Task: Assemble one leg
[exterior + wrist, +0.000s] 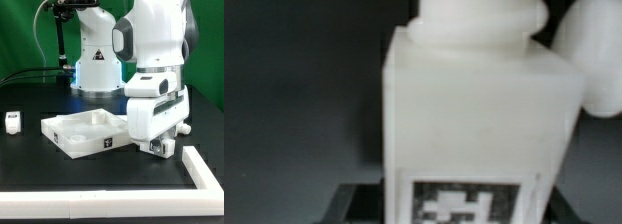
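Leg: the leg [464,110] fills the wrist view, with its tag at one end and a round stub at the other. In the exterior view it sits low under the arm, at about 3 o'clock of the panel.
Panel: the white square panel [72,138] lies flat on the desk [40,170]; no leg stands in any socket that shows.
Done: by the look of it, only the grasp of the leg.
Left: carry the leg to a corner socket, seat it and turn it in.
Pincer: the pincer [156,148] appears clamped on the leg, held apart only by the leg's width. Whether the leg touches the desk cannot be told.
Spare: a small white peg [12,121] lies at 9 o'clock, well apart.
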